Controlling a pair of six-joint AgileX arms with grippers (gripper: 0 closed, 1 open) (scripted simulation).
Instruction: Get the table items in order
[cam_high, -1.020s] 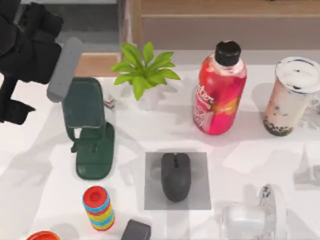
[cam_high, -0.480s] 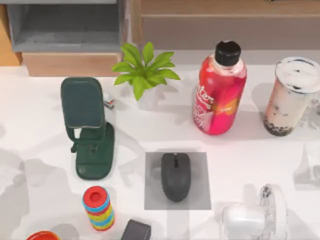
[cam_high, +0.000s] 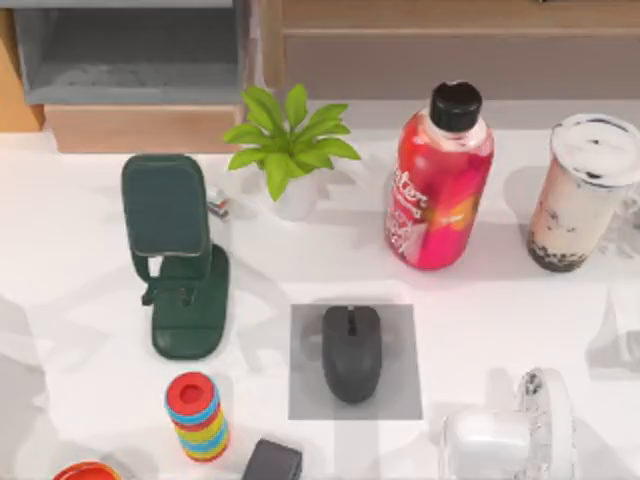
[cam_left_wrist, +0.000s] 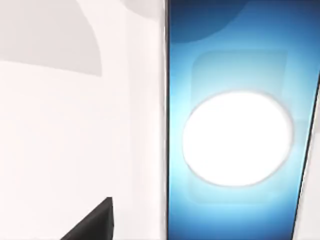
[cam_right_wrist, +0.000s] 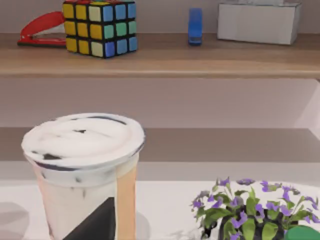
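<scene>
From the left wrist view the smartphone (cam_left_wrist: 235, 130) lies flat on the table (cam_left_wrist: 55, 130), close below; whether either arm's jaws are apart cannot be told. A badly centred grasp could skid it. The mouse (cam_high: 351, 352) sits on a grey mat (cam_high: 400, 395) (mid-table); the milk-tea cup (cam_high: 580, 190) stands far right, tippable. Wooden shelving (cam_right_wrist: 160, 55) stands behind.

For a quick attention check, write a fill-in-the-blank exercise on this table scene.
1. The mouse lies on a ____ square pad.
2. The bottle has a ____ cap.
3. The milk-tea cup stands at the table's ____ side.
4. The green phone stand is ____ of the mouse.

Missing words: grey; black; right; left
</scene>
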